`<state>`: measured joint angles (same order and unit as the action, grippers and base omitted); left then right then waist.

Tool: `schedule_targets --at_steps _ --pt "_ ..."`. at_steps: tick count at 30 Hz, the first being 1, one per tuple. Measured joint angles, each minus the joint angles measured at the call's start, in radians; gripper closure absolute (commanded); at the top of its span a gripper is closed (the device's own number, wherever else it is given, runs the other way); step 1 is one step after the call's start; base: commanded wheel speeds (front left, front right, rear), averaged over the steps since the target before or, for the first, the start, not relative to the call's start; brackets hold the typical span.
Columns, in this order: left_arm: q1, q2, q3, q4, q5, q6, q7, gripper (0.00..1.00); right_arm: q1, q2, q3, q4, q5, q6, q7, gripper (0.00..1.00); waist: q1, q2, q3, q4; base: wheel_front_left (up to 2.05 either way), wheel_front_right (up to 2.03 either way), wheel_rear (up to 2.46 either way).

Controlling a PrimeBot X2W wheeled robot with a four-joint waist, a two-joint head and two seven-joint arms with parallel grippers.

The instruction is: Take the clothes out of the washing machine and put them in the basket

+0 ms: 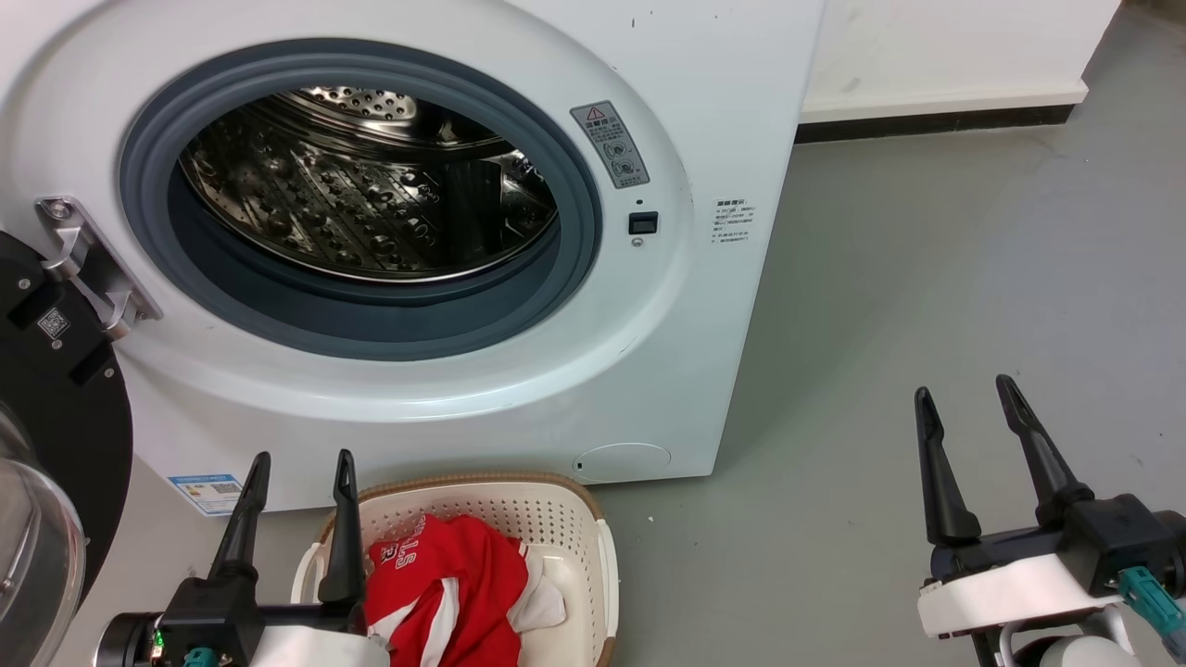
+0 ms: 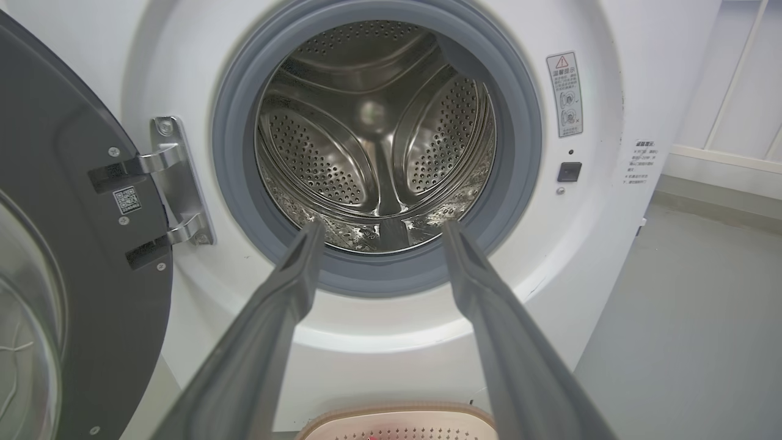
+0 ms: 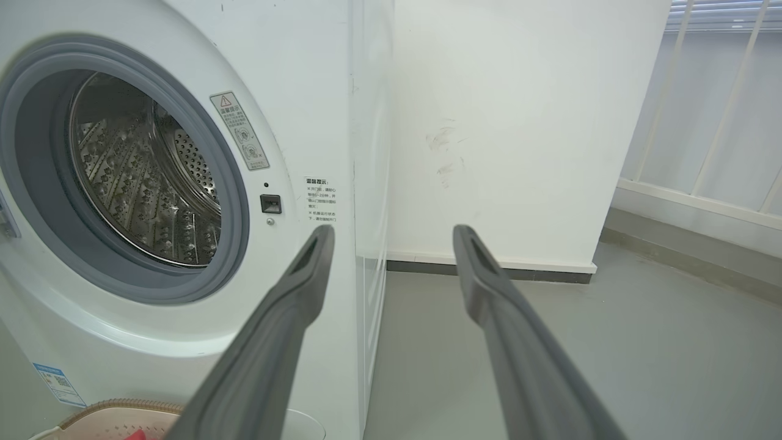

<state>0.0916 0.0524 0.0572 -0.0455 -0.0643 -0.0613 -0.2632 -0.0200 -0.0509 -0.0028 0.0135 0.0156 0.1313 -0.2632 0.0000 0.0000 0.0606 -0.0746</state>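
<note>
On grey floor, beside the washing machine with its drum bare, leave the red clothes heaped in the basket, hold left gripper and right gripper jaws apart, and check the drum's lower lip for stragglers.

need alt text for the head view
Red clothes lie in the basket before the open washing machine, whose steel drum shows none. The left end effector is open by the basket, the right end effector open over the floor.
</note>
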Motion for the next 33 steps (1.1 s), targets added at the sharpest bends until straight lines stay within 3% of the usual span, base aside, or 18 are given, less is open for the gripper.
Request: schedule_targets --at_steps 7,8,15,33 --pt "-0.008 0.000 -0.002 -0.011 -0.001 0.001 0.000 0.00 -0.001 0.000 0.002 -0.001 0.000 0.000 0.000 0.00 0.0000 0.0001 0.009 0.001 0.00 0.00 0.00" --pt "-0.008 0.000 -0.002 -0.008 -0.002 0.001 0.000 1.00 -0.001 0.000 0.001 -0.001 0.000 0.000 0.000 1.00 0.0000 0.0000 0.011 0.001 0.00 0.00 0.00" --pt "0.011 -0.002 -0.009 0.055 -0.016 0.000 0.011 1.00 0.020 0.000 0.004 0.052 0.016 0.000 0.008 1.00 0.0001 0.0000 0.011 0.002 0.00 0.00 0.00" --pt "-0.020 -0.002 0.003 0.112 -0.371 -0.014 0.093 1.00 0.017 -0.014 0.007 0.092 0.402 0.000 0.071 1.00 0.0001 0.0000 0.001 0.013 0.00 0.00 0.00"
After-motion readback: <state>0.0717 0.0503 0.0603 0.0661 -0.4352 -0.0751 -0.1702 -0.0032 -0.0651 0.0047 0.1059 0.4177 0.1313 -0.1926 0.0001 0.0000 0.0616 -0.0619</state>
